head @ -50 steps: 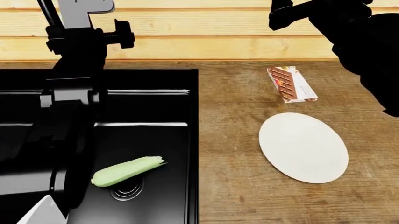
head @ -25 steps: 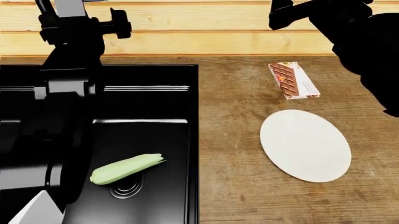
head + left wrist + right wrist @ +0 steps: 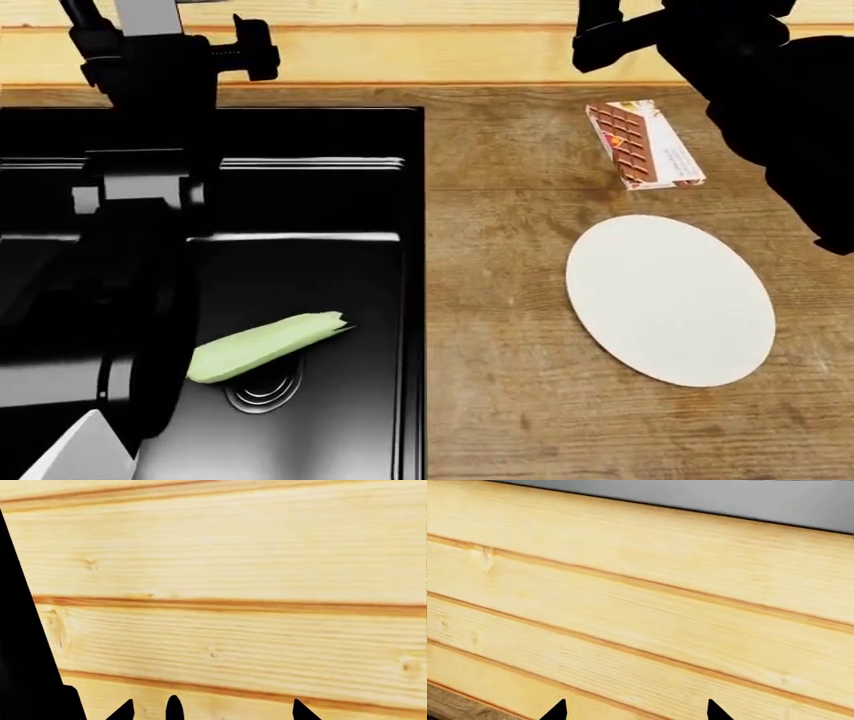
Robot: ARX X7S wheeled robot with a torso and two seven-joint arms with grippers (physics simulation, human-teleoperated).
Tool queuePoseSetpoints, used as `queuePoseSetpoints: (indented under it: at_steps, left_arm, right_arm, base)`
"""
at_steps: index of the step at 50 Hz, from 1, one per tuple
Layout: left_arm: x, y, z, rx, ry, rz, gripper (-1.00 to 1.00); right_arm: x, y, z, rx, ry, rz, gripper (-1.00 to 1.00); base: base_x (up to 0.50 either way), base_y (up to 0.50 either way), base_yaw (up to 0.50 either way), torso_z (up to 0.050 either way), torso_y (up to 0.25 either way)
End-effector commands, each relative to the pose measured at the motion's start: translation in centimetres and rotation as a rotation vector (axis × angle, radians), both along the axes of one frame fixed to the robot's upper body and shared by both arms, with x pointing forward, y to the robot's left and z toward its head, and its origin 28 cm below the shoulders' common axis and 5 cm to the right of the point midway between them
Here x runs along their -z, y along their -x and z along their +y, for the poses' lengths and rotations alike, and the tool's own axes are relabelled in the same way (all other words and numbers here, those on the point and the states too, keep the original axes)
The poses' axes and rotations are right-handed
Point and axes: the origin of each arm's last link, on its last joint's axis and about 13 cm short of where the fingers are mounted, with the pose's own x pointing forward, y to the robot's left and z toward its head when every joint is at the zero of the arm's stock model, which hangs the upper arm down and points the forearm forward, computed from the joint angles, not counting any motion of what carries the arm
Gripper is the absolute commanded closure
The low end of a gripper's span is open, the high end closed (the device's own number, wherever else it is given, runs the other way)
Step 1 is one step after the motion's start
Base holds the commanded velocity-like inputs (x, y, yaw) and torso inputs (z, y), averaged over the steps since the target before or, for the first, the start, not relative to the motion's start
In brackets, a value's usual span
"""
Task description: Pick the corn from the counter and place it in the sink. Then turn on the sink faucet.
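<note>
The corn [image 3: 260, 347], a pale-green ear, lies in the black sink [image 3: 414, 200] over a ringed drain [image 3: 264, 390], with no gripper touching it. My left arm [image 3: 134, 250] reaches over the sink toward the back wall. A thin black rod at the top edge is the sink faucet [image 3: 74, 12], close beside the left wrist. In the left wrist view my left gripper [image 3: 212, 712] faces the plank wall, open, with a slim black tip [image 3: 175, 709] rising between its fingers. My right gripper [image 3: 635, 712] is open and empty, held high facing the wall.
On the brown counter [image 3: 507, 300] right of the sink lie a white oval plate [image 3: 670, 300] and a chocolate bar [image 3: 647, 145] in its wrapper. A light wooden plank wall [image 3: 400, 40] runs behind. My right arm [image 3: 774, 90] hangs over the counter's far right.
The head view has shifted, so sink, plate and chocolate bar sit higher in the picture. My left wrist has gone further toward the wall. The corn has stayed in the basin.
</note>
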Motion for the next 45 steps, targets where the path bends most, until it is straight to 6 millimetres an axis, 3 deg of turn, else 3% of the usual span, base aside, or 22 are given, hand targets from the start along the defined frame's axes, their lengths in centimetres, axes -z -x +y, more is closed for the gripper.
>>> queuePoseSetpoints:
  at_steps: [1,10,36,45]
  left_arm:
    - [0.5,0.0,-0.1,0.004,0.01,0.013,-1.0]
    - [0.5,-0.1,-0.5,0.046,0.014,0.005,-1.0]
    - [0.7,-0.3,-5.5,0.294,-0.012,0.004,-1.0]
    - [1.1,-0.3,-6.3,0.33,-0.018,0.01,-1.0]
  right_arm:
    - [0.1,0.0,0.0,0.001,-0.001,0.001,-1.0]
    - [0.0,0.1,0.0,0.002,-0.002,0.0,-1.0]
    - [0.1,0.2,-0.1,0.006,-0.006,0.0,-1.0]
    - [0.1,0.2,-0.1,0.005,-0.007,0.002,-1.0]
  base:
    - [0.0,0.0,0.0,0.0,0.0]
    - [0.0,0.0,0.0,0.0,0.0]
    - [0.0,0.0,0.0,0.0,0.0]
    - [0.0,0.0,0.0,0.0,0.0]
